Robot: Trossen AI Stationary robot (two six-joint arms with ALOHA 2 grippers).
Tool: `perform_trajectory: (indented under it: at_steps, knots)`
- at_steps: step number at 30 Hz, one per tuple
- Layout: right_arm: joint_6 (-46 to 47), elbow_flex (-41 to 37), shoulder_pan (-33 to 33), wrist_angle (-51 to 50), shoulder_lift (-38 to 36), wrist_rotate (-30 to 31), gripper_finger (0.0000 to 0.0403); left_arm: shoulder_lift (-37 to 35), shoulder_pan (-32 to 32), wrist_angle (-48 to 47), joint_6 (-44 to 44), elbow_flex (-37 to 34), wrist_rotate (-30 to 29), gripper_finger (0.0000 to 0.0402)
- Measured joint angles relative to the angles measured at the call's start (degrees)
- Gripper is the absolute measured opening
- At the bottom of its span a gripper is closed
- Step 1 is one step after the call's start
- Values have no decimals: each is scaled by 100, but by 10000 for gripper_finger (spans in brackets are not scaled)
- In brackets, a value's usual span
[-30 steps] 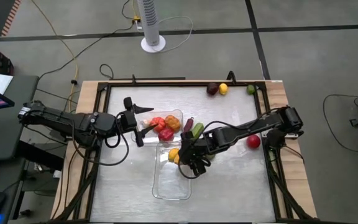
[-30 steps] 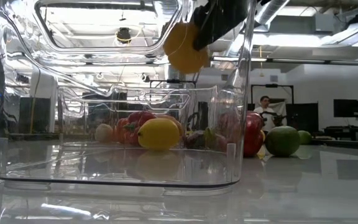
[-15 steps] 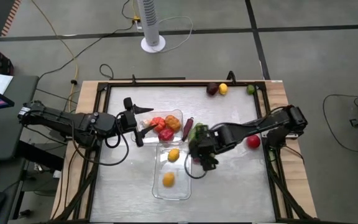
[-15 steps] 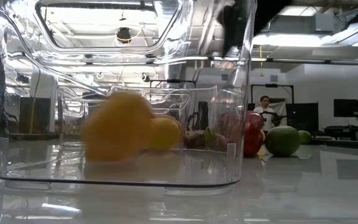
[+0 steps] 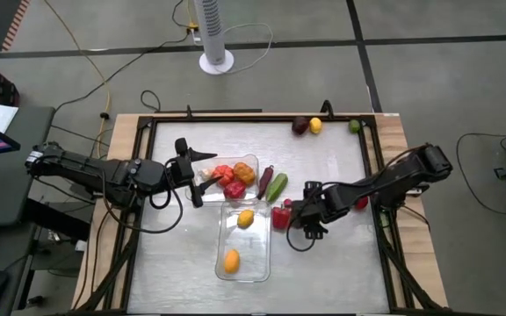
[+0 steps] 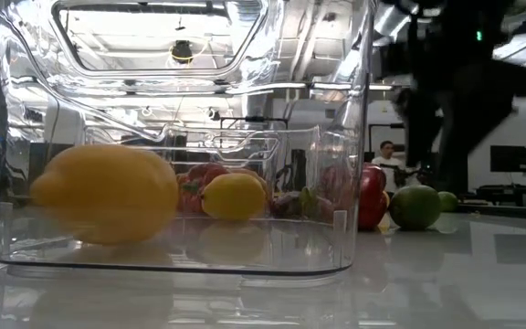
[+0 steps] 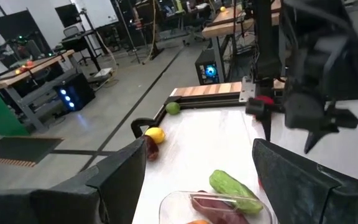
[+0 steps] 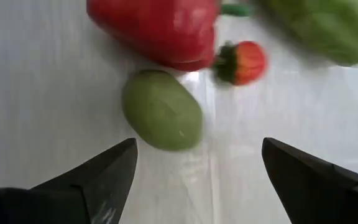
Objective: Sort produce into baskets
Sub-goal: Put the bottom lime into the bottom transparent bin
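The right gripper (image 5: 310, 216) hangs open and empty just beside the near basket (image 5: 255, 266), over a red pepper (image 5: 281, 217) and a half-hidden green piece (image 8: 162, 117). Two yellow-orange fruits (image 5: 232, 260) lie inside that basket. The left gripper (image 5: 202, 175), jaws parted and empty, waits by the far basket (image 5: 251, 161).

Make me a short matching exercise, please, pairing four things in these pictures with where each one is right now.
Things:
1. orange fruit
2. green cucumber
3. red apple
4. right gripper

Places:
A. on the bare table beside the right arm, near the table's right edge
B. in the near basket, at its near end
C. open, beside the red pepper, right of the near basket
D. on the table just right of the far basket

Pairs: 1-B, 2-D, 3-A, 4-C
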Motion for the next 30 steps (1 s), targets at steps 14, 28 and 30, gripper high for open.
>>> perform_trajectory:
  at_steps: [14, 28, 30]
  knots:
    - [-595, -326, -21, 1287, 547, -171, 333, 0, 48, -19, 2, 0, -21, 280]
    - [-515, 139, -50, -22, 534, -245, 197, 0, 48, -24, 2, 0, -20, 280]
    - [-333, 584, -42, -683, 528, -14, 206, 0, 48, 8, 2, 0, -19, 280]
